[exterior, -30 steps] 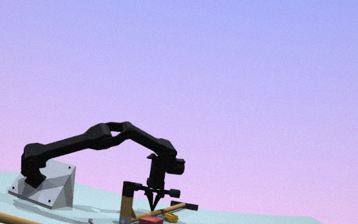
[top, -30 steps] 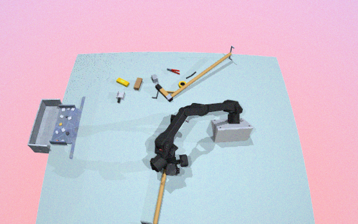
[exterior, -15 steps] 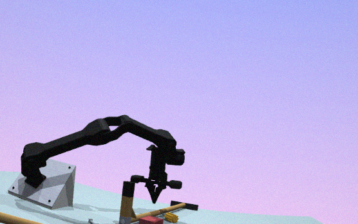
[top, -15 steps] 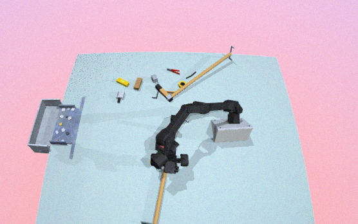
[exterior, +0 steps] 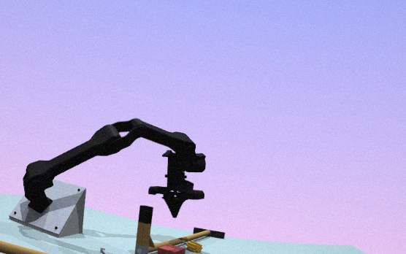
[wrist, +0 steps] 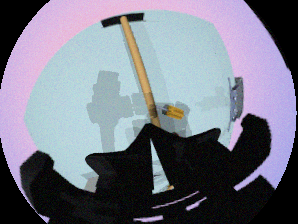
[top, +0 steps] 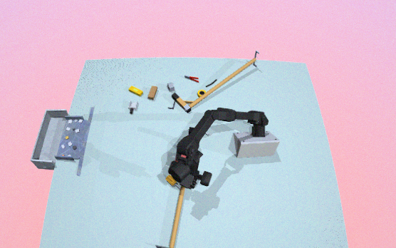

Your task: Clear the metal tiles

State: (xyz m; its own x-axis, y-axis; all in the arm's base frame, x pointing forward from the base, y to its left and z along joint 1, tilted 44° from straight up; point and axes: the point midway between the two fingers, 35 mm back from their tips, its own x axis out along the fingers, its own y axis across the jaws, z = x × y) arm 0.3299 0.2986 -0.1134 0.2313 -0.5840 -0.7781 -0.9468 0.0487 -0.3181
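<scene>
- Though pressed fully together into one point, gripper (exterior: 174,212) fingers clamped on nothing; hanging in the air well above the table (top: 271,199), pointing straight down.
- Long scraper (top: 176,217) flat on the table below the gripper, apart from it; wooden handle running from under the wrist toward the near table edge, dark cross head (wrist: 123,20) at the outer end.
- Seen from the wrist: scraper handle leading away from just past the closed fingertips, small yellow item (wrist: 174,112) lying just beside the handle's near end.
- Metal tiles (top: 73,137) scattered on the steel bench plate (top: 81,132) at the table's left side, well apart from scraper and arm.
- Catch box (top: 44,140), grey, set against the plate's outer edge; cannot tell whether any tile lies inside.
- Second long wooden-handled tool (top: 224,82) lying diagonally toward the far table corner, among small clutter: red pliers (top: 191,78), yellow block (top: 135,90), brown block (top: 152,92).
- Arm base (top: 254,146) on a grey wedge mount, right of centre.
</scene>
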